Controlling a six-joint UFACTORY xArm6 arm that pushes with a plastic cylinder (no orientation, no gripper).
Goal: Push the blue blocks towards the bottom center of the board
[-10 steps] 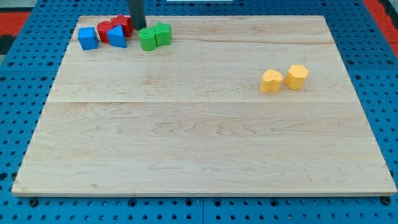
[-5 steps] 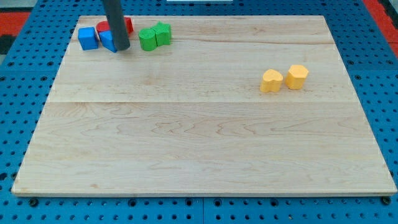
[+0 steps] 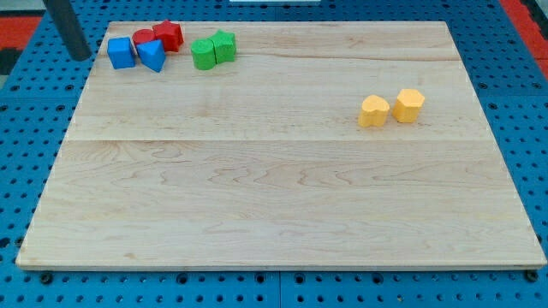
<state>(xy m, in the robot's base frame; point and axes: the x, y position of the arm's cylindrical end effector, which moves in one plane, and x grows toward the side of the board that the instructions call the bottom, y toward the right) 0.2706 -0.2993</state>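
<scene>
At eleven o'clock, off the board [image 3: 257, 188], my tip [image 3: 81, 56] is moving, touching nothing. Just at its three o'clock sit the blue cube [image 3: 121, 53] and blue wedge [image 3: 152, 55]; both are best approached from twelve o'clock and driven toward six.

Wood board [image 3: 282, 188]; blue, red, green, yellow blocks.

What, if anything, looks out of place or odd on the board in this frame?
Only my tip: it is off the board, at the view's left of the blue cube and blue wedge. The blocks sit upright in tidy pairs, undamaged.
</scene>
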